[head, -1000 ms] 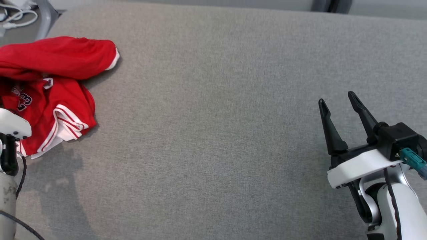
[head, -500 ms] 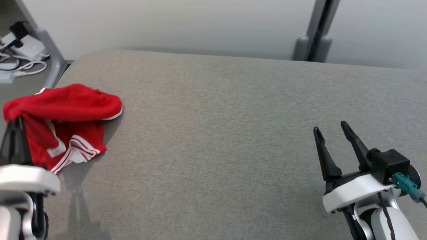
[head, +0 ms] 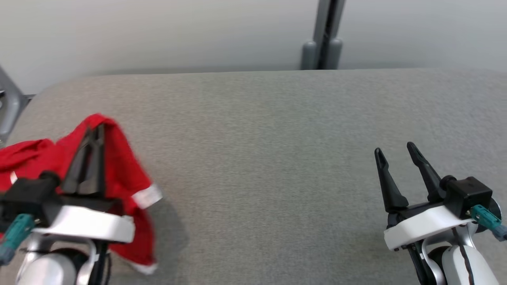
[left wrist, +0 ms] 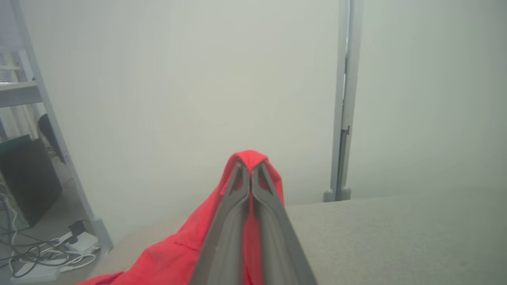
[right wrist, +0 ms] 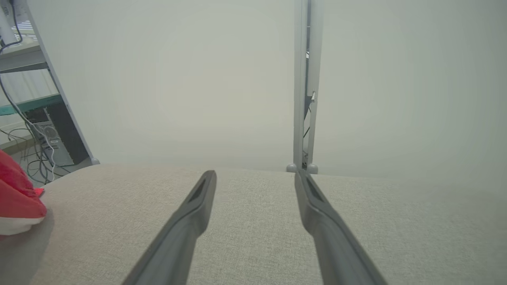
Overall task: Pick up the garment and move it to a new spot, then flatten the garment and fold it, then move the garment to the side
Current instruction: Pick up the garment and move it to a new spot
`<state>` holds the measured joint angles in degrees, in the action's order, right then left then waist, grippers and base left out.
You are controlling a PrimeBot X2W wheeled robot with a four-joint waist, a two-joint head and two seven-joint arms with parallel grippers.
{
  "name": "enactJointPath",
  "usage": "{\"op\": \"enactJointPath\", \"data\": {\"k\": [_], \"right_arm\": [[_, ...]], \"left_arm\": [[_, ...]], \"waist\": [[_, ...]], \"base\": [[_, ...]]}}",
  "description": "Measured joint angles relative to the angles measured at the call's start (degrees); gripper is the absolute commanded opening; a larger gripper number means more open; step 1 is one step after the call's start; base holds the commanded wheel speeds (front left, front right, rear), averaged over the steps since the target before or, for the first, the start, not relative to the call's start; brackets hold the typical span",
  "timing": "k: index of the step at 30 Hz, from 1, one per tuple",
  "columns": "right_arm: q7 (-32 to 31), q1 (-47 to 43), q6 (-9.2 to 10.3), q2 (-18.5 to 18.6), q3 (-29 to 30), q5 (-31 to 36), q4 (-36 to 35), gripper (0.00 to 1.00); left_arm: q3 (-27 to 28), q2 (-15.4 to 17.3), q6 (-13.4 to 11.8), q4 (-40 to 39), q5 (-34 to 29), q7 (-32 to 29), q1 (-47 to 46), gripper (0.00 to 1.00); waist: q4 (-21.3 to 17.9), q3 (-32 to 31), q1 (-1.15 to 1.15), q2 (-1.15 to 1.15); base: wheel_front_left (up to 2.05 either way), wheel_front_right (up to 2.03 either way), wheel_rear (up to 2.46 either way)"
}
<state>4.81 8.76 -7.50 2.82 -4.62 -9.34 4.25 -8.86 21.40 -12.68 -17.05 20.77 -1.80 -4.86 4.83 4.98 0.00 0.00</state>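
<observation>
My left pincer [head: 96, 127] is clamped shut on a fold of the red garment [head: 132, 176], with the cloth peaking over the fingertips and no gap between the two dark fingers. The left wrist view confirms it: the fingers meet at their tips with red fabric pinched there and spilling down both sides. The garment hangs at the left end of the grey counter [head: 257, 158]. Most of it drapes down and back toward my left wrist, a white-trimmed hem dangles on the right side, and the rest trails off to the left. I can't tell whether the low end touches the counter.

The bare middle of the counter lies to the right of the load, so I judge the carry should go that way. My right pincer [head: 394, 148] hovers spread wide and holding nothing, well apart from the cloth. In its wrist view the garment is a red lump at the far left edge. The left arm has this move; the right can wait for flattening.
</observation>
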Motion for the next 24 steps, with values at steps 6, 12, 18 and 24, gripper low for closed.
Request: {"op": "enactJointPath", "data": {"k": [6,12,18,24], "right_arm": [[0.2,1.5,0.0,0.0,-0.8,-1.3,-0.4,1.0],[0.9,2.4,0.0,0.0,-1.2,-2.3,0.0,1.0],[2.7,3.6,0.0,0.0,-2.1,-4.4,1.3,1.0],[4.9,3.9,0.0,0.0,-2.7,-6.4,3.4,1.0]], "left_arm": [[-8.6,-1.6,5.4,1.1,-1.6,-1.8,-8.5,0.0],[-16.3,-5.6,9.8,6.9,-2.7,-3.2,-16.1,0.0],[-21.0,-11.5,13.3,18.1,-2.6,-1.9,-23.5,0.0],[-20.3,-13.4,13.9,33.5,-1.3,0.3,-27.6,0.0]], "waist": [[-5.1,1.7,0.0,0.0],[-10.0,3.6,0.0,0.0],[-16.1,6.5,0.0,0.0],[-21.8,10.5,0.0,0.0]], "base": [[0.0,0.0,0.0],[0.0,0.0,0.0],[0.0,0.0,0.0],[0.0,0.0,0.0]]}}
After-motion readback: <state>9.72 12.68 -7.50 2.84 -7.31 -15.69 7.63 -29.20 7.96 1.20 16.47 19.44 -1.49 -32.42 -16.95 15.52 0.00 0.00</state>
